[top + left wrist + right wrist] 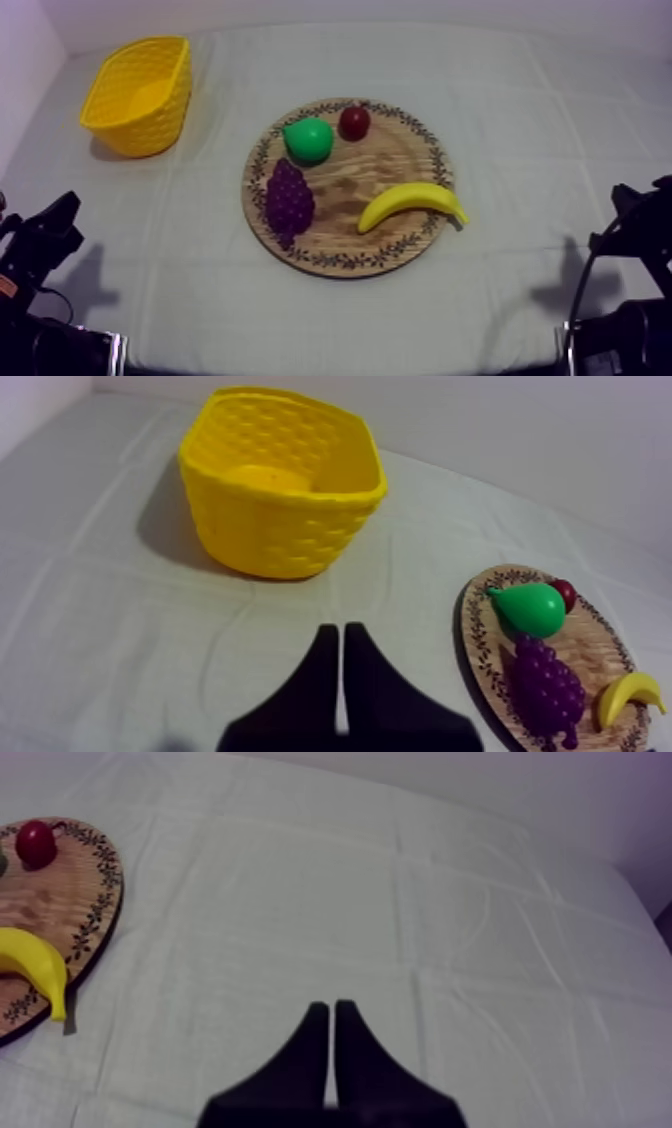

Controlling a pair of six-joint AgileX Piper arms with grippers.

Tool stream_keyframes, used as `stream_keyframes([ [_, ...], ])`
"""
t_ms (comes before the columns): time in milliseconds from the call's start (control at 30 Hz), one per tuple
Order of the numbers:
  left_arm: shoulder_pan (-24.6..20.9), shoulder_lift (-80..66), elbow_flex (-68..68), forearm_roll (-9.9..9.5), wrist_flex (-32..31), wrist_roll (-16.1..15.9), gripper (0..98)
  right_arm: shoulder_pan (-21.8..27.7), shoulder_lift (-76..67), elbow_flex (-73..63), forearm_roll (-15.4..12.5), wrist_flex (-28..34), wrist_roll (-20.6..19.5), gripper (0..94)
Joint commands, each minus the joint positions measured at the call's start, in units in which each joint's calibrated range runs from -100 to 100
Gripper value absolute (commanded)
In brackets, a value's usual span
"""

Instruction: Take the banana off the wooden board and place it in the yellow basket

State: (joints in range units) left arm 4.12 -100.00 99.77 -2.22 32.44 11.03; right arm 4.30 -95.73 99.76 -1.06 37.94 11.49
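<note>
The grey-white surface (520,120) carries a round wooden board (372,172) at its centre. A yellow basket (150,115) stands at the board's ten o'clock, well apart from it. The left wrist view looks into the basket's open mouth, down to its woven floor.

All four toy fruits lie on the board. The banana (410,200) is at four o'clock, its tip reaching past the patterned rim. The bunch of grapes (289,198) is at eight o'clock, the pear (308,140) at eleven, and the small red fruit (354,122) at twelve, just beside the pear. The right wrist view catches the board's edge with the banana's overhanging tip.

In the top view the left arm (40,245) sits between eight and nine o'clock and the right arm (635,215) between three and four o'clock, both well clear of the board.

The left hand (340,631) has its fingers pressed together in a narrow wedge, holding nothing, and points over cloth towards the basket. The right hand (332,1010) is pressed together likewise, over cloth beside the board.
</note>
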Motion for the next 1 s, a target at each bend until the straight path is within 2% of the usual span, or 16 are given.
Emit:
stream_keyframes([
  [0, -0.03, 0.00, 0.01, -0.01, -0.02, 0.01, 0.1, -0.01, -0.02, 0.02, 0.01, 0.05, -0.01, 0.3],
  [133, -0.03, 0.00, 0.01, -0.01, -0.02, -0.08, 0.1, -0.01, -0.02, 0.02, 0.01, 0.05, -0.01, 0.3],
  [367, -0.03, 0.00, 0.01, -0.01, -0.02, -2.51, 0.3, -0.01, -0.02, 0.02, 0.01, 0.05, -0.01, 0.3],
  [667, -0.03, 0.00, 0.01, -0.01, -0.02, -0.88, 0.2, -0.01, -0.02, 0.02, 0.01, 0.05, 0.00, 0.3],
  [967, -0.03, 0.00, 0.01, -0.01, -0.02, -1.29, 0.1, -0.01, -0.02, 0.02, 0.01, 0.05, 0.01, 0.3],
])
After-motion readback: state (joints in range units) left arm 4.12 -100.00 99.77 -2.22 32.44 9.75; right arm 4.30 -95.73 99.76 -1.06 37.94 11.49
